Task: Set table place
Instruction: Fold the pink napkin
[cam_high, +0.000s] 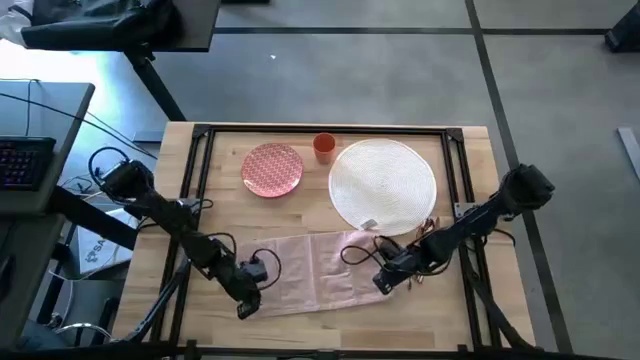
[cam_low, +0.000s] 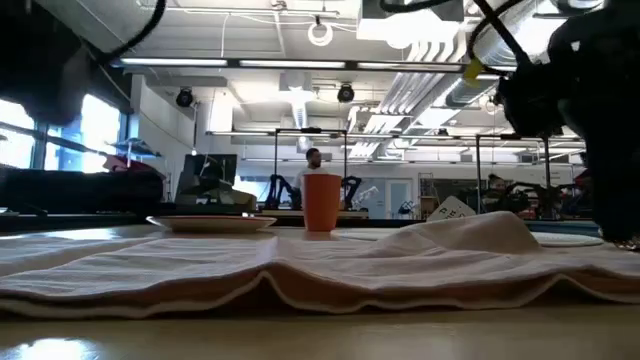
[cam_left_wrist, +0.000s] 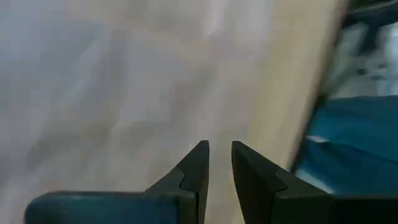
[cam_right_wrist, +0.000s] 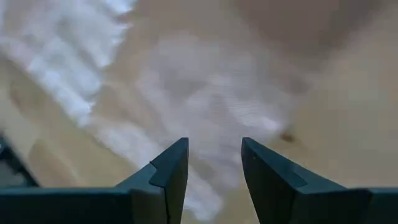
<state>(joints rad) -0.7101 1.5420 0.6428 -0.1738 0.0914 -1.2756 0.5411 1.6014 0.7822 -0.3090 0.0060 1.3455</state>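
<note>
A beige napkin (cam_high: 300, 268) lies spread flat along the table's (cam_high: 330, 320) near side, with a rumple at its right end (cam_low: 470, 232) by the white woven placemat (cam_high: 383, 185). A red-patterned plate (cam_high: 272, 170) and an orange cup (cam_high: 324, 147) stand at the far side. My left gripper (cam_high: 248, 300) is low over the napkin's near left corner (cam_left_wrist: 155, 93), its fingers a narrow gap apart with nothing seen between them. My right gripper (cam_high: 385, 280) is open over the napkin's right end (cam_right_wrist: 211, 99).
Small copper-coloured pieces (cam_high: 431, 227) show by the placemat's near right rim, partly under my right arm. A black metal frame (cam_high: 195, 180) runs along the table's edges. A desk with a keyboard (cam_high: 22, 160) stands off the table's left side.
</note>
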